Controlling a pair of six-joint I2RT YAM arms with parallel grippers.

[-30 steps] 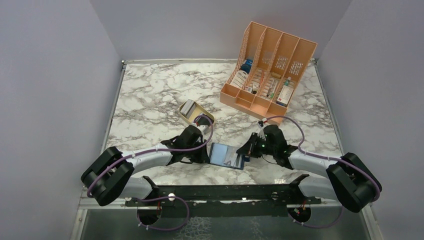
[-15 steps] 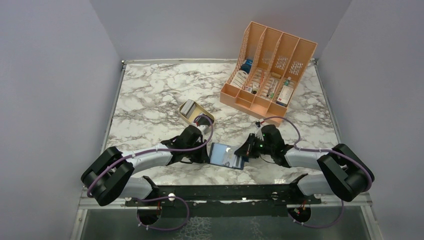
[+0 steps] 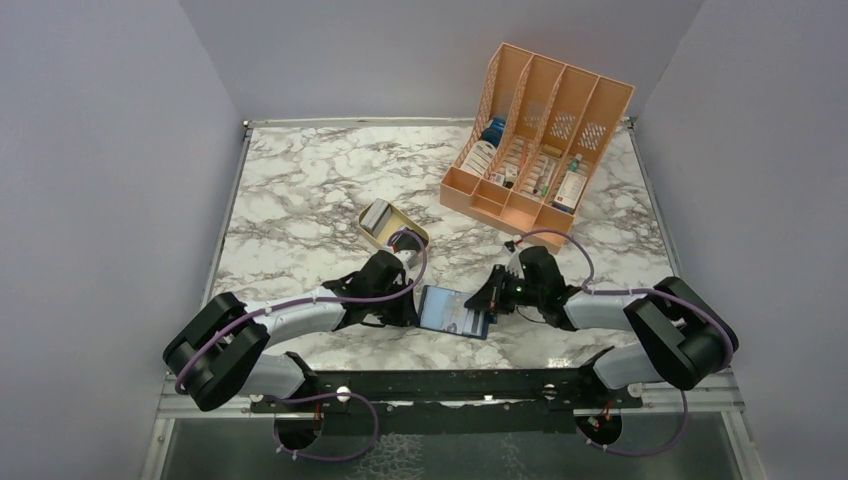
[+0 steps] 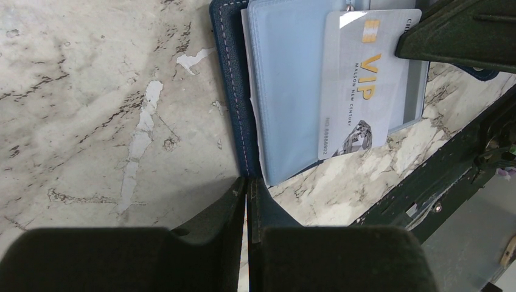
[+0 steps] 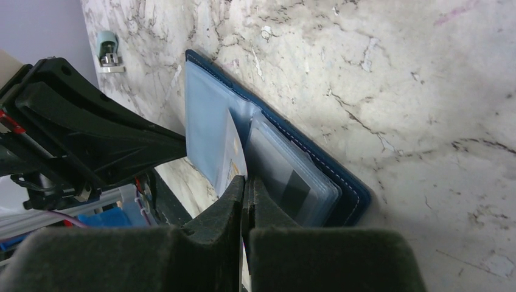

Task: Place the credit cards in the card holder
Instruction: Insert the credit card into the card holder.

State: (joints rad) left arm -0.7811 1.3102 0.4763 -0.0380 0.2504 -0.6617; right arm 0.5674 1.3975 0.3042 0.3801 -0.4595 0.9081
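The left gripper is pinching the near edge of the card holder's navy cover, its jaws almost together. Just ahead of its fingertips the holder is lying open on the marble table, a clear sleeve page facing up. The right gripper is clamping a pale credit card by its edge, jaws narrow. The card is reaching from its fingertips across that sleeve page; whether it is inside the sleeve cannot be told. Beyond the left gripper a gold tin is sitting, and well beyond the right gripper a peach file rack is standing.
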